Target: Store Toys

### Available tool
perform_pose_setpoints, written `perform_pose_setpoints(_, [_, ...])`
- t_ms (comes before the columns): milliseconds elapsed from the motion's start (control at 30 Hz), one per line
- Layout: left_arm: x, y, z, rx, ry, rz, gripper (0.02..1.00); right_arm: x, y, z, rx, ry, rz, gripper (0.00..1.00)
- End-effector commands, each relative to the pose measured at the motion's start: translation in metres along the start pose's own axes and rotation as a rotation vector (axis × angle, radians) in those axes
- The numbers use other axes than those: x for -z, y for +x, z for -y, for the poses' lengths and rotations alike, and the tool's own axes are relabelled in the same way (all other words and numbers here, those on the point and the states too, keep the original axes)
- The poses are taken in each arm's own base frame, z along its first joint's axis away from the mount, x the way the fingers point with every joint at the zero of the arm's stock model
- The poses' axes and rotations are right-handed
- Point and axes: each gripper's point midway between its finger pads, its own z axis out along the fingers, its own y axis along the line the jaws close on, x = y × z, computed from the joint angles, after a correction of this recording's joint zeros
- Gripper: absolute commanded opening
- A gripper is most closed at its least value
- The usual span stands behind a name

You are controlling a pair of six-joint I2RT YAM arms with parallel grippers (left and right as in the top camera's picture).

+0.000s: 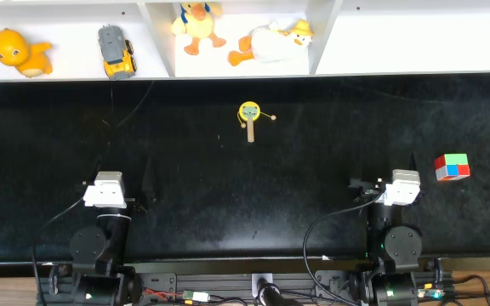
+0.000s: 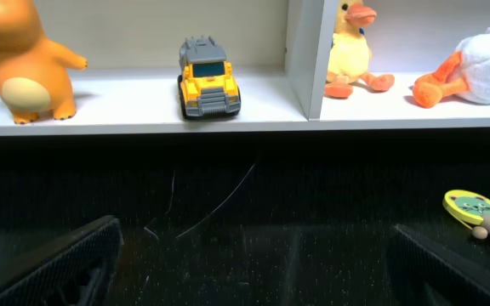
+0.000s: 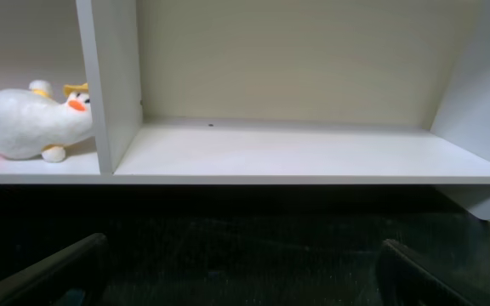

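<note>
Both arms sit near their bases at the counter's [image 1: 185,170] near edge. The left end effector [image 2: 255,242] has its fingers spread apart with nothing between them, and so does the right end effector [image 3: 245,246]. It reads as a ready pose before a pick.

- The colour cube [image 1: 452,167] is loose on the counter, right of the right end effector and slightly farther out. It's near but not touching, and looks like the easiest grab.
- The rattle drum [image 1: 249,113] lies mid-counter toward the far side, handle pointing near. It's between the arms and well apart from both.
- The shelf [image 1: 159,38] runs along the far edge.
  - Left compartment: orange figure [image 1: 19,51] and yellow truck [image 1: 116,49].
  - Middle compartment: duck plush [image 1: 198,24] and white goose plush [image 1: 270,42].
  - These four look stored already.
- The right compartment [image 3: 296,153] is straight ahead of the right end effector, so it's the likely slot for the cube.
</note>
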Motion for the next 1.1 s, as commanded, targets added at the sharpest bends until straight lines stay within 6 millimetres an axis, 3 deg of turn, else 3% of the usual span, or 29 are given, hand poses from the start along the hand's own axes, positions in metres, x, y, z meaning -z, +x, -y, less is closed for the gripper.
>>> perform_pose_setpoints(33, [0.0, -0.001, 0.0, -0.007, -0.005, 0.01, 0.998, 0.0, 0.005, -0.002, -0.003, -0.01, -0.004, 0.996])
perform_pose_setpoints(633, [0.0, -0.001, 0.0, -0.007, -0.005, 0.01, 0.998, 0.0, 0.005, -0.002, -0.003, -0.009, -0.004, 0.993])
perform_pose_setpoints(800, [0.0, -0.001, 0.0, -0.007, -0.005, 0.01, 0.996, -0.001, 0.007, 0.007, -0.004, 0.045, -0.018, 0.996])
perform_pose_setpoints(1000, [0.0, -0.001, 0.0, -0.007, -0.005, 0.01, 0.998, -0.01, 0.008, -0.021, -0.174, -0.038, -0.162, 0.993])
perform_pose_setpoints(1100, [0.0, -0.001, 0.0, -0.007, -0.005, 0.01, 0.998, -0.013, 0.016, -0.031, -0.236, 0.003, -0.307, 0.996])
